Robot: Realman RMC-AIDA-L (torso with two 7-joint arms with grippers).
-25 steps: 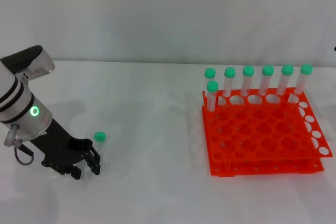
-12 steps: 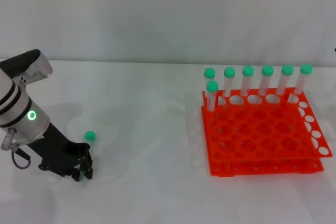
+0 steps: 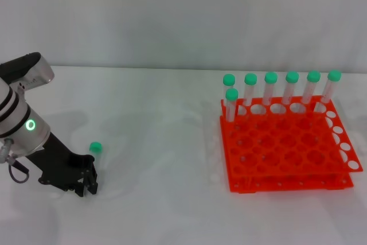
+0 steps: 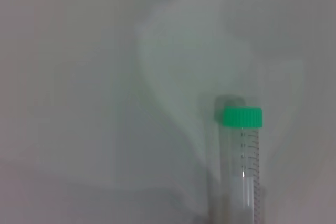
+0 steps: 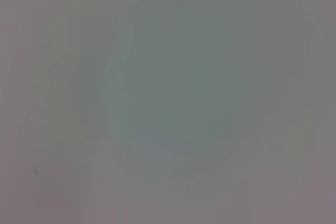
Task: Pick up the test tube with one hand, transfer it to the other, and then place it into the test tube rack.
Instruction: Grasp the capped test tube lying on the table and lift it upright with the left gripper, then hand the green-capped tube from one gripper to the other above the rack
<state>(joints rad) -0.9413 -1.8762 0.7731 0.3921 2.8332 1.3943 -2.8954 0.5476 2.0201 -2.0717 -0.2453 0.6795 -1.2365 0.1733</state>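
Observation:
My left gripper (image 3: 87, 183), black on a white-and-silver arm with a green light, is low over the table at the far left. It is shut on the test tube (image 3: 95, 148), whose green cap sticks up just beyond the fingers. The left wrist view shows the same clear tube (image 4: 242, 150) with its green cap and printed scale. The orange-red test tube rack (image 3: 287, 154) stands on the right side of the table, far from the gripper. The right gripper is out of view, and the right wrist view shows only a bare pale surface.
Several green-capped tubes (image 3: 270, 88) stand upright in the rack's back row, with one more (image 3: 231, 102) at its left corner. The white table (image 3: 166, 142) lies between the left gripper and the rack.
My left gripper has closed on the test tube, which has shifted slightly to the left. The rack and its tubes have not moved.

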